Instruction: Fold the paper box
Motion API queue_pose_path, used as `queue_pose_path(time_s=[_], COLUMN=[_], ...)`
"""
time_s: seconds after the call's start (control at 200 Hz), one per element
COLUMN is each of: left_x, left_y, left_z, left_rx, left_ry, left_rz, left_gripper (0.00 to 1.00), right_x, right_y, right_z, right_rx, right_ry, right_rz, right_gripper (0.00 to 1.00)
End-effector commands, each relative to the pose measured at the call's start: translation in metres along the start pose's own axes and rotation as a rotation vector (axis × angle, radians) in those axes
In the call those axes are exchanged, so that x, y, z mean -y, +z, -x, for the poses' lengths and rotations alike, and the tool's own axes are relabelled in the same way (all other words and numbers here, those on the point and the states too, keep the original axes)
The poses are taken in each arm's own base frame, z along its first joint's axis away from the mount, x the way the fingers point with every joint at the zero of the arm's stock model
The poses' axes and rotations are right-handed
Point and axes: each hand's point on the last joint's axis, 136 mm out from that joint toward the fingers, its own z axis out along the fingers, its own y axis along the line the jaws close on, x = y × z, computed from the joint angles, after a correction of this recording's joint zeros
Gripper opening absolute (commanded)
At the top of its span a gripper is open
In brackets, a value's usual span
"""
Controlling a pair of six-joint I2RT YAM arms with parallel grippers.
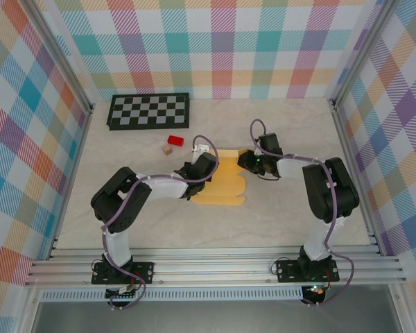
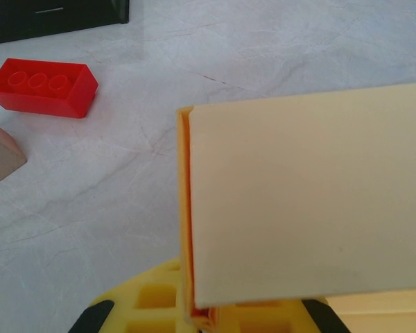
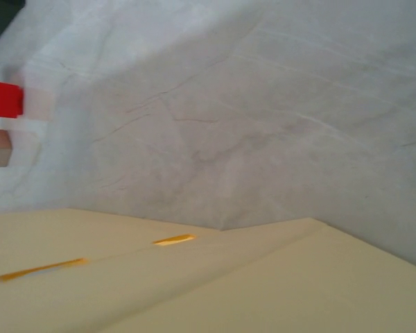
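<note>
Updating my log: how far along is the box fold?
Done: one flap of the paper box is doubled over. In hand: the left gripper pinches that fold; the right gripper sits at the opposite edge. Left: the remaining sheet looks flat, only the back wall raised.

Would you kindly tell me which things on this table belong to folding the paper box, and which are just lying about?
Part of the job:
- paper box
- left gripper, clamped on a folded flap of it
- right gripper, at the box's edge

Just lying about:
- red block
- tan cube
- checkerboard
</note>
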Motion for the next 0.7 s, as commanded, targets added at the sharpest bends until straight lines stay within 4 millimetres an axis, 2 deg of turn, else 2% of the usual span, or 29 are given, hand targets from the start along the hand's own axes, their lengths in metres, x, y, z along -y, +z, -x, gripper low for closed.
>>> queue_pose_path(time_s=[0.0, 0.085, 0.345, 0.42, 0.46, 0.6, 0.695], left_x=[-0.004, -0.004, -0.001, 0.000, 0.000, -0.001, -0.001], left_y=[0.003, 0.004, 0.002, 0.001, 0.001, 0.000, 0.000], left_z=[-0.025, -0.026, -0.025, -0.026, -0.027, -0.028, -0.028], left_rx=[-0.082, -0.085, -0.088, -0.091, -0.094, -0.095, -0.098], left_ry=[0.068, 0.061, 0.041, 0.033, 0.029, 0.022, 0.020], left_rz=[0.042, 0.039, 0.022, 0.015, 0.015, 0.020, 0.018], left_gripper=[0.00, 0.00, 0.00, 0.00, 0.00, 0.00, 0.00], right_x=[-0.034, -0.039, -0.035, -0.040, -0.045, -0.062, -0.059], right_y=[-0.018, -0.018, 0.002, 0.006, 0.007, 0.009, 0.011], right_z=[0.006, 0.003, -0.012, -0.016, -0.018, -0.025, -0.027], right_rx=[0.037, 0.020, -0.027, -0.039, -0.045, -0.053, -0.053], right_ry=[-0.024, -0.031, -0.041, -0.042, -0.045, -0.050, -0.027], right_rz=[0.098, 0.095, 0.054, 0.064, 0.074, 0.097, 0.087], right_gripper=[0.28, 0.28, 0.28, 0.28, 0.27, 0.13, 0.13])
